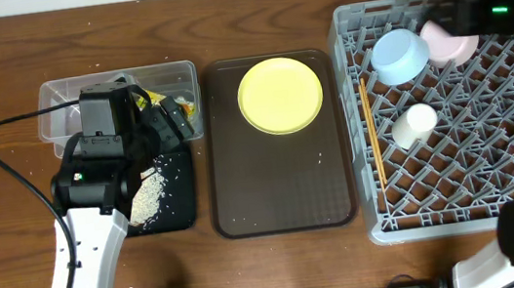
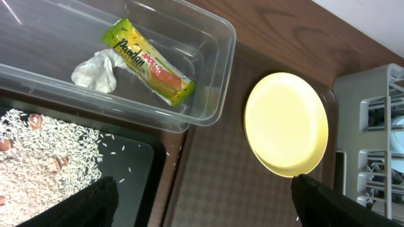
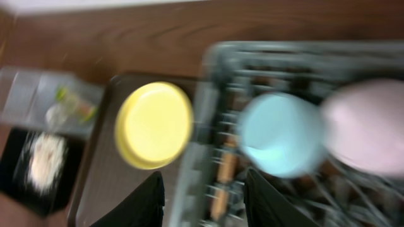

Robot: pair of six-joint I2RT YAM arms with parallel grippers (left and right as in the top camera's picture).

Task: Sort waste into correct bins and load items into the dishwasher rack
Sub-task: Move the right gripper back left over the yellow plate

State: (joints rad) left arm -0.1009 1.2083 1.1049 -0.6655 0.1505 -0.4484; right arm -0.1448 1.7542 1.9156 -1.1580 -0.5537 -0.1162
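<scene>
Reach seems to favour your left tool (image 2: pixel 203 183), spread wide and empty, left of the yellow plate (image 1: pixel 280 95) lying flat on the brown tray (image 1: pixel 283 195), while your right tool (image 3: pixel 202 180), parted and empty, hangs over the rack (image 1: pixel 361 151).

Everything's set on a dark brown wooden table (image 1: pixel 251 17), with the grain seen running side to side, softly and evenly lit from above. A pale strip (image 3: pixel 95 5) is caught beyond the far edge in the blurry right wrist view. Wall or floor, can't be told.
</scene>
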